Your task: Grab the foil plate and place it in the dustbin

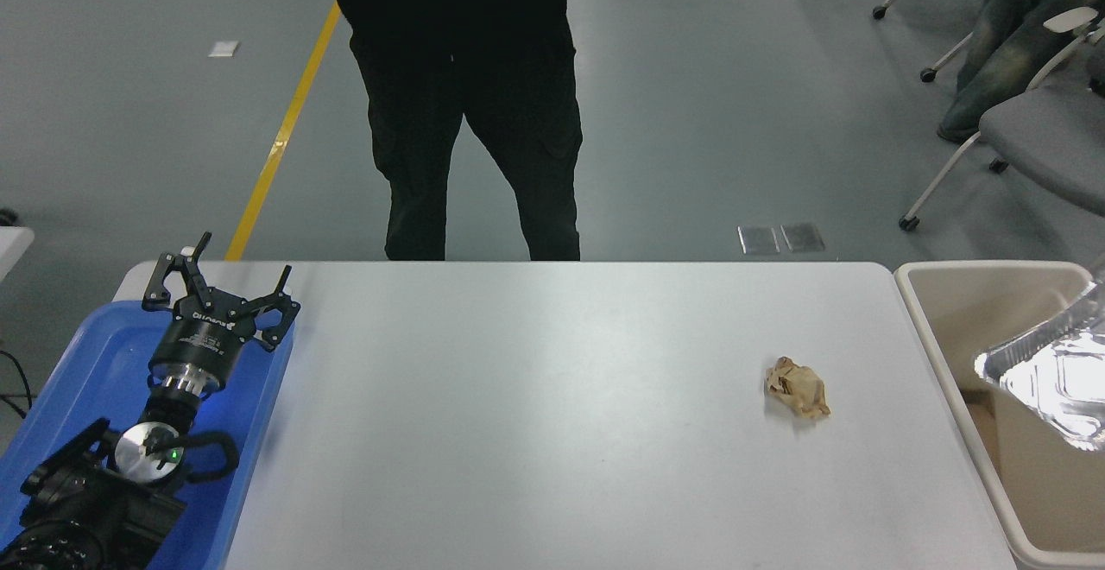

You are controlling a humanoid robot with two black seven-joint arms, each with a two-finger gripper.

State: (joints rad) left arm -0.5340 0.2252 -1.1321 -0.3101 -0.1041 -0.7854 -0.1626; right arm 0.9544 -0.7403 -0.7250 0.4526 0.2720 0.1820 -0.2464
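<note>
Tilting over the dustbin point(950, 272) at the picture's right edge, the foil plate point(1049, 371) might catch its rim and hang up, its holding right hand out of sight, grip unknowable.

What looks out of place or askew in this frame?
The foil plate hangs tilted over the dustbin at the right edge, partly cut off by the frame. A crumpled brown paper ball lies loose on the white table. The left tool is parked open over the blue tray.
</note>
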